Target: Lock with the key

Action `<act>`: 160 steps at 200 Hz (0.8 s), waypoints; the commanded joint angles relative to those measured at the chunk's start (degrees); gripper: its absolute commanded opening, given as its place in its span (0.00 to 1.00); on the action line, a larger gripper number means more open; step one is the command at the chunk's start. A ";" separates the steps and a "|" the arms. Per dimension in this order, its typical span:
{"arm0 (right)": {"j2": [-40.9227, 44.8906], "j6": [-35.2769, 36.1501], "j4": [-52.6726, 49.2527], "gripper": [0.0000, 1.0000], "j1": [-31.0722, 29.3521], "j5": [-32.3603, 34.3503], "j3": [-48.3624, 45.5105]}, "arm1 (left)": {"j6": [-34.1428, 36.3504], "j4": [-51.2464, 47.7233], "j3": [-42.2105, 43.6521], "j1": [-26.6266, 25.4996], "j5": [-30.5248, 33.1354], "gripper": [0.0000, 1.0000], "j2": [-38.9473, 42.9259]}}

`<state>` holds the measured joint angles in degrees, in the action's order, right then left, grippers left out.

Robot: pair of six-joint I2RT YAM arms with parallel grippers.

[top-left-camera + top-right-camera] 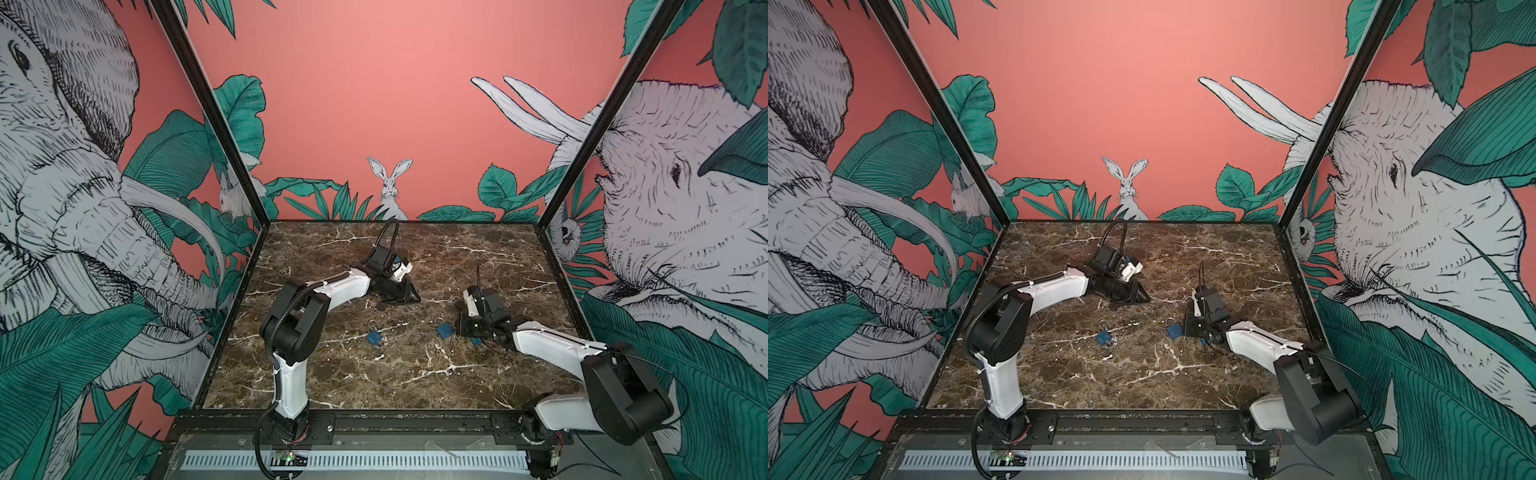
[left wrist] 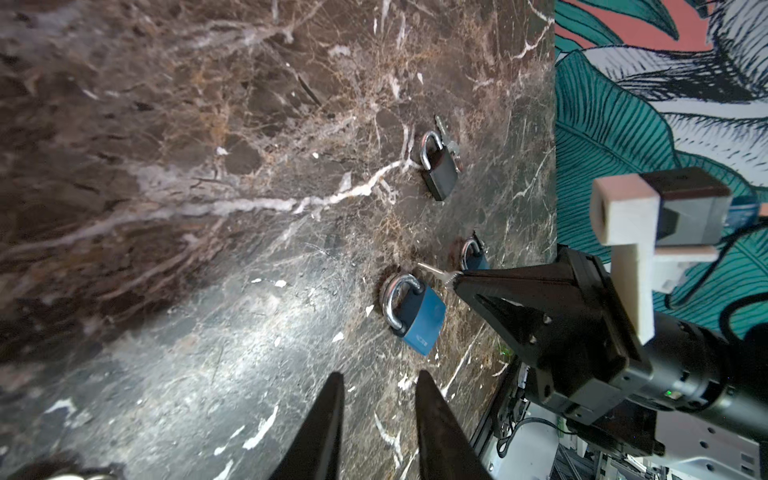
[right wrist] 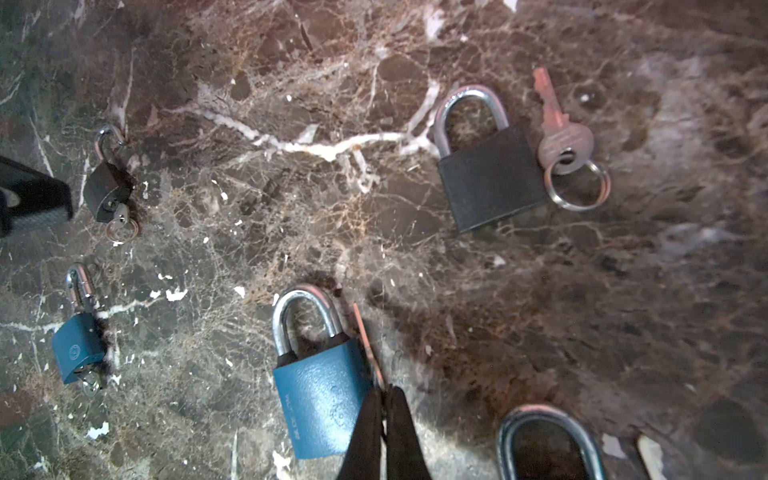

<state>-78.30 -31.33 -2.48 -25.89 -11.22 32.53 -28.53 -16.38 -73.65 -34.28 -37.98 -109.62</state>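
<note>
A blue padlock (image 3: 322, 399) lies flat on the marble table (image 3: 623, 291), its shackle down in the body. My right gripper (image 3: 384, 391) is shut on a key (image 3: 365, 345), whose blade runs along the padlock's side past the shackle. In the left wrist view that key (image 2: 434, 271) sticks out of the right gripper (image 2: 457, 277) just above the blue padlock (image 2: 419, 320). My left gripper (image 2: 380, 376) hangs open and empty a short way from this padlock. In both top views the padlock (image 1: 444, 330) (image 1: 1174, 331) lies beside the right gripper (image 1: 459, 322), with the left gripper (image 1: 415, 296) behind it.
A black padlock (image 3: 488, 183) lies with a loose ringed key (image 3: 561, 141) beside it. A small black padlock (image 3: 109, 191) and a small blue padlock (image 3: 79, 347) each carry a key. Another shackle (image 3: 548, 440) shows close to the right gripper. Painted walls (image 1: 665, 249) surround the table.
</note>
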 commanded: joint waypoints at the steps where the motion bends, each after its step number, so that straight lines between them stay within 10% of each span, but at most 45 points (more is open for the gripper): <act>1: -0.58 -0.60 1.87 0.00 -0.47 0.89 0.34 | -1.22 1.78 1.30 0.27 0.64 0.32 2.30; 160: 4.46 7.51 -9.29 0.22 -5.71 2.71 9.19 | -5.92 4.99 11.89 3.08 11.91 0.32 15.90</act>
<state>-72.16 -29.06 -9.43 -29.15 -9.58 37.26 -32.47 -12.86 -65.65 -32.71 -32.23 -100.97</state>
